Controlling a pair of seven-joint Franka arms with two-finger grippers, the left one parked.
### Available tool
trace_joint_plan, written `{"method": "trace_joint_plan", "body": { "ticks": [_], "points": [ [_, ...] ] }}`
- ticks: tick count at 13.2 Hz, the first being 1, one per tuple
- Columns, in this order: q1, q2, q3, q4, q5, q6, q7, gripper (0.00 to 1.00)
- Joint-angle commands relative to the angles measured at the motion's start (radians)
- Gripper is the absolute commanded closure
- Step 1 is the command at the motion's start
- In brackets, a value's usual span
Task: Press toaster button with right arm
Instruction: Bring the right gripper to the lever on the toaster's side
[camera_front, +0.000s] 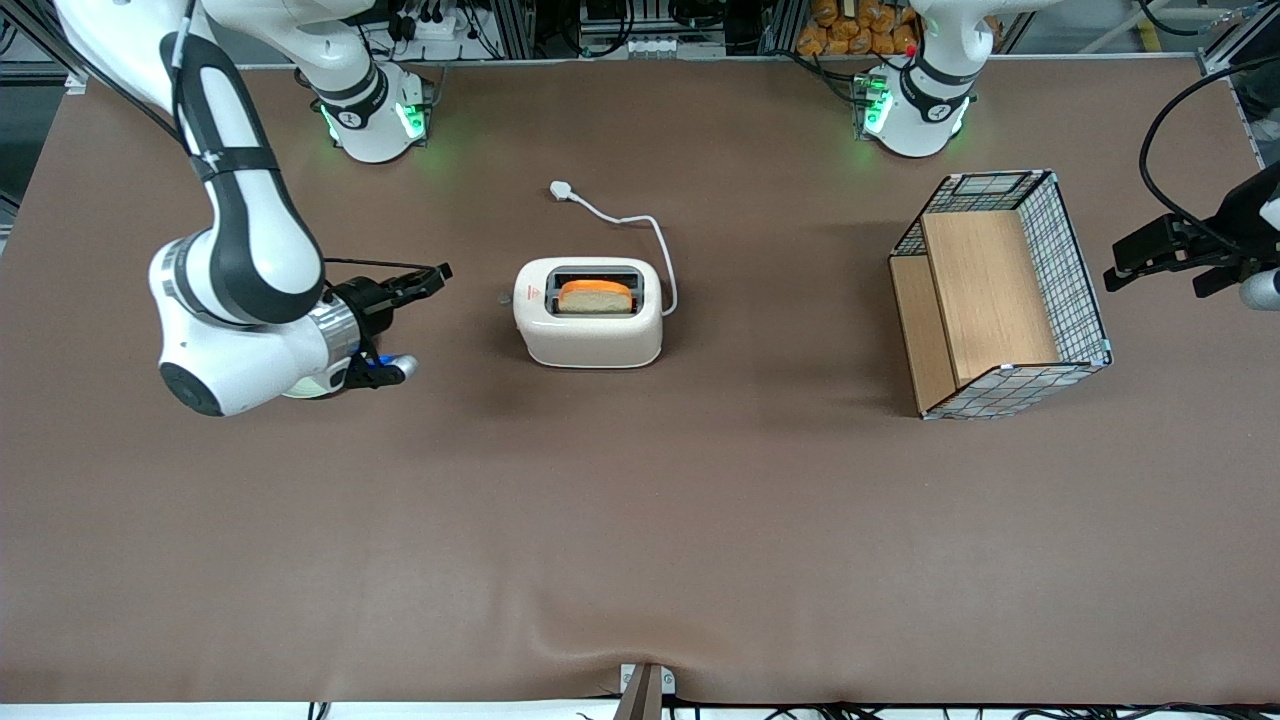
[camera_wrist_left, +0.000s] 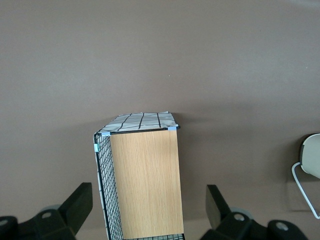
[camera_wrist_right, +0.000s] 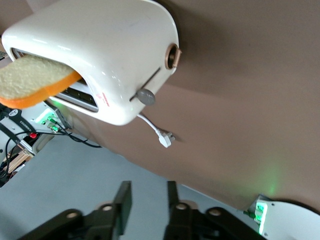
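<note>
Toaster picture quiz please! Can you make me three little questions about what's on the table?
1. True or false: a slice of bread sticks up out of the toaster.
2. Is the gripper touching the toaster button? Yes or no.
3. What lies on the table toward the parked arm's end: a) wire basket with wooden boards b) kettle c) plate?

Key: 1 true; 2 no, there is a gap; 3 a.

The right arm (camera_front: 240, 250) bends low over the tabletop (camera_front: 640, 520), its gripper (camera_front: 440, 272) tilted, fingers slightly parted.
</note>
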Motion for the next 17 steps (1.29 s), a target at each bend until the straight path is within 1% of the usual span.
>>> {"method": "trace_joint_plan", "body": {
  "ticks": [1, 8, 17],
  "points": [
    [0.054, -0.002, -0.006, 0.002, 0.022, 0.062, 0.004, 1.0],
    [0.093, 0.026, -0.006, -0.035, 0.021, 0.155, 0.0, 1.0],
    [0.111, 0.07, -0.006, -0.038, 0.021, 0.205, 0.0, 1.0]
  ]
}}
